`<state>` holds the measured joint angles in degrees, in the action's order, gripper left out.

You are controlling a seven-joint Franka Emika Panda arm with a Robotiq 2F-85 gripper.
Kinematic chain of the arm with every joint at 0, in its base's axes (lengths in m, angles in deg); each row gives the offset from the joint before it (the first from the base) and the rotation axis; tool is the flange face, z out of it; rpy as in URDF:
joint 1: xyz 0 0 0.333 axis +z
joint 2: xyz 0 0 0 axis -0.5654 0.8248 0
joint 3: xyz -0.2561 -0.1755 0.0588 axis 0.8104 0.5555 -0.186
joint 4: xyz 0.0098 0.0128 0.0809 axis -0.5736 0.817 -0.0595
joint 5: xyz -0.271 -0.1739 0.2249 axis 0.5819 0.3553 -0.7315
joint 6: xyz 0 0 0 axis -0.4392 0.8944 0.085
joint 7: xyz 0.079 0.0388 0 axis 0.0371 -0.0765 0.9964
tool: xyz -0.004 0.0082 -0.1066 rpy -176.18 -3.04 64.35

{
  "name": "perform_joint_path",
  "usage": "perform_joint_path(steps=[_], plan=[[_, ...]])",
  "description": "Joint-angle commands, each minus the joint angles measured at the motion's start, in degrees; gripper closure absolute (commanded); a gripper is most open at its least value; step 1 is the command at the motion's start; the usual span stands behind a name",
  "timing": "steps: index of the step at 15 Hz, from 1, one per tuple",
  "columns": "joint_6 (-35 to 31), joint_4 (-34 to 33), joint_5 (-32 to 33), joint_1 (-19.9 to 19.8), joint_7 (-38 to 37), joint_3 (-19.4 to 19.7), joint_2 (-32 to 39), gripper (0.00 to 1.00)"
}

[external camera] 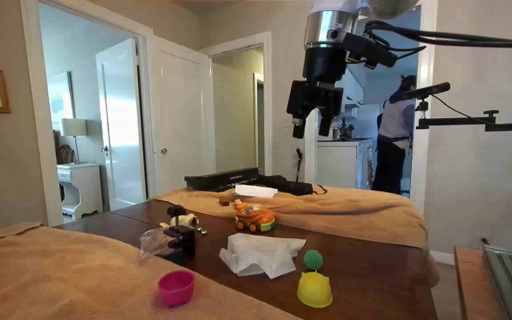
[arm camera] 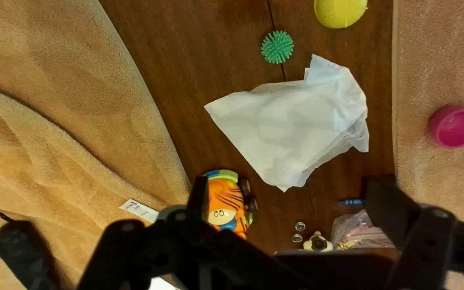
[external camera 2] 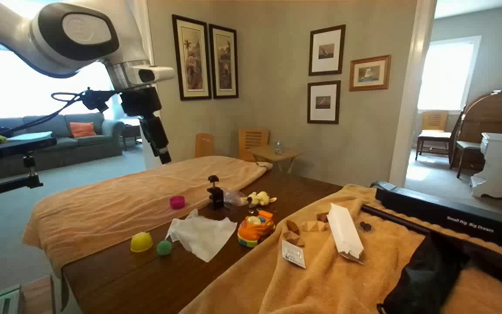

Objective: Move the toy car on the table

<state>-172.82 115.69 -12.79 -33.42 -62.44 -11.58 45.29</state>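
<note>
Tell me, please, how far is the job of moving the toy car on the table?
Done: nothing these pictures confirm; the toy car stands upright on the table. In hand: nothing; the pincer hangs open and empty, high up, apart from the toy car. Left: if the move is not yet made, probably lowering, gripping the toy car, shifting it and letting go.

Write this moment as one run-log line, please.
gripper: open, empty | toy car: upright on table, not gripped | nearby: white sheet

Windows [external camera 2: 447, 78] glare white in an exterior view; the wrist view blurs the dark tool [arm camera: 288, 197].
</note>
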Motion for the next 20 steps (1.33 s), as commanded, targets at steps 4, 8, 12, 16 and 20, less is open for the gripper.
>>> perform_joint_path(steps=[4,8,12,16,20], plan=[[0.17,-0.10,0.39,0.52,-0.26,0.53,0.06,0.00],[0.17,-0.10,0.39,0.52,-0.26,0.53,0.06,0.00],[0.17,-0.10,0.39,0.52,-0.26,0.53,0.06,0.00],[-1.12,-0.22,-1.93,2.57,7.88,5.34,1.35,0.00],[-5.25,-0.15,-0.04,1.92,22.58,13.16,3.55,0.00]])
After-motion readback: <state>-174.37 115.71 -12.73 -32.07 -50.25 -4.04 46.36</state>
